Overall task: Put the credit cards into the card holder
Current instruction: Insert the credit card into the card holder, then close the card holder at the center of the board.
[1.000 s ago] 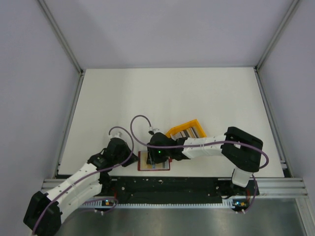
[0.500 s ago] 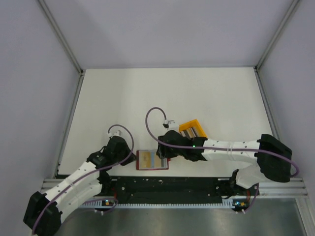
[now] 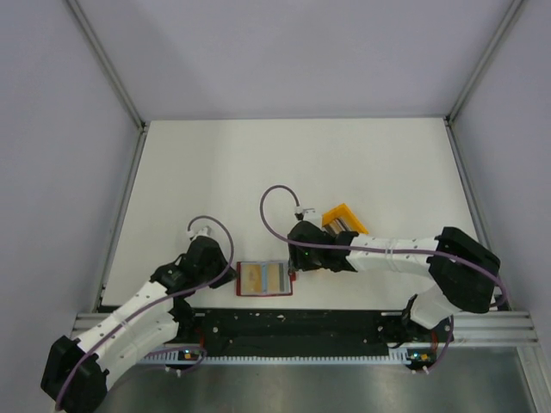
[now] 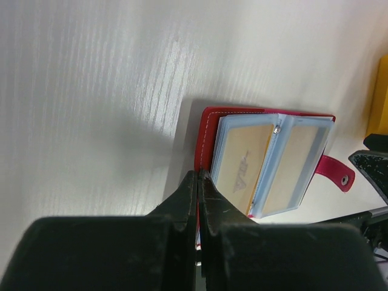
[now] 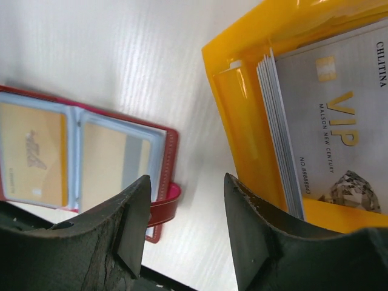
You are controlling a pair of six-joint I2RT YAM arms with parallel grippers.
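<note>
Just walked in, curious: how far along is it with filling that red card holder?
Done: the card holder lies open, two gold cards showing inside. In hand: the left end effector pinches its red cover; the right end effector hangs open and empty by the yellow bin. Left: a stack of grey cards waits in that bin.

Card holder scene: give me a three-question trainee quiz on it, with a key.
1. Fill in: the left gripper is shut on the card holder's ___ cover.
2. True or false: the right gripper holds a card.
3. The stack of cards sits in: A the yellow bin; B the card holder; C the left gripper.
Key: 1 red; 2 false; 3 A.
</note>
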